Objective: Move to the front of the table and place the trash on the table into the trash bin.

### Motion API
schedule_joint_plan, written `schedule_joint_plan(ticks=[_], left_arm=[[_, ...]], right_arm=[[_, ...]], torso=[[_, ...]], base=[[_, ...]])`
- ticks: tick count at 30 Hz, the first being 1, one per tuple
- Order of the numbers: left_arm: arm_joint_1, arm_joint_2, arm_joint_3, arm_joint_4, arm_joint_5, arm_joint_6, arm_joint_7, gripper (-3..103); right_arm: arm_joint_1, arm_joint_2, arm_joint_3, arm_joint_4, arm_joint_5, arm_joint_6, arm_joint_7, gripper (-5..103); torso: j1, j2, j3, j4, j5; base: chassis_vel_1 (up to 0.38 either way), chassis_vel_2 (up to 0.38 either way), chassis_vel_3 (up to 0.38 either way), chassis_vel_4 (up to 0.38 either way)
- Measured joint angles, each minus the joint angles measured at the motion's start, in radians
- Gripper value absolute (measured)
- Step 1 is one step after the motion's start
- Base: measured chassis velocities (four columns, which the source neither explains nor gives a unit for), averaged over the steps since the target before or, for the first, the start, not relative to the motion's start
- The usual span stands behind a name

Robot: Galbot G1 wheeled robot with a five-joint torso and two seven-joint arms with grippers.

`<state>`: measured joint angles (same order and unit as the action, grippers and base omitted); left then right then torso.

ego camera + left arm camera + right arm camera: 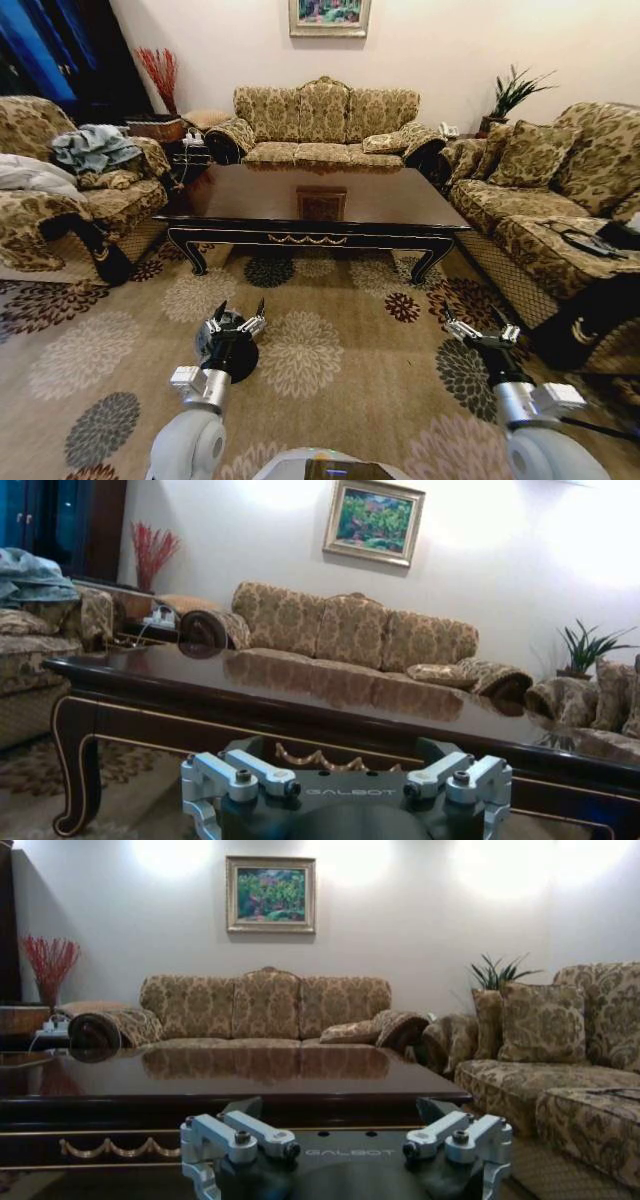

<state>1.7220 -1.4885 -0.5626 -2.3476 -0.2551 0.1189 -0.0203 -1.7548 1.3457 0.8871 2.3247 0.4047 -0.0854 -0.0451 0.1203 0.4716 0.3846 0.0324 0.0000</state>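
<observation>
Ahead across the floral carpet (330,350), the table (250,205) stands between three patterned sofas, its glossy tabletop reflecting the far sofa (325,125), the framed painting's reflection near its front edge. Left end effector (237,313) held low over the carpet, fingers apart, nothing between them. Right end effector (480,327) likewise low on the right, fingers apart, nothing held. Both wrist views face the table's front apron with its gold trim (105,1147). Framed painting (329,16) on the back wall.
</observation>
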Motion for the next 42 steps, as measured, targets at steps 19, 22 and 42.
schedule_joint_plan(ticks=[19, 22, 42], left_arm=[[0.000, 0.000, 0.000, 0.000, 0.000, 0.000, 0.000, 100], [0.000, 0.000, 0.000, 0.000, 0.000, 0.000, 0.000, 100], [0.000, 0.000, 0.000, 0.000, 0.000, 0.000, 0.000, 100]], right_arm=[[0.000, 0.000, 0.000, 0.000, 0.000, 0.000, 0.000, 100], [0.000, 0.000, 0.000, 0.000, 0.001, 0.000, 0.000, 100], [0.000, 0.000, 0.000, 0.001, 0.001, 0.000, 0.000, 100]], torso=[[0.000, 0.000, 0.000, 0.0000, 0.0000], [0.000, 0.000, 0.000, 0.0000, 0.0000], [0.000, 0.000, 0.000, 0.0000, 0.0000]], base=[[0.000, 0.000, 0.000, 0.000], [0.000, 0.000, 0.000, 0.000], [0.000, 0.000, 0.000, 0.000]])
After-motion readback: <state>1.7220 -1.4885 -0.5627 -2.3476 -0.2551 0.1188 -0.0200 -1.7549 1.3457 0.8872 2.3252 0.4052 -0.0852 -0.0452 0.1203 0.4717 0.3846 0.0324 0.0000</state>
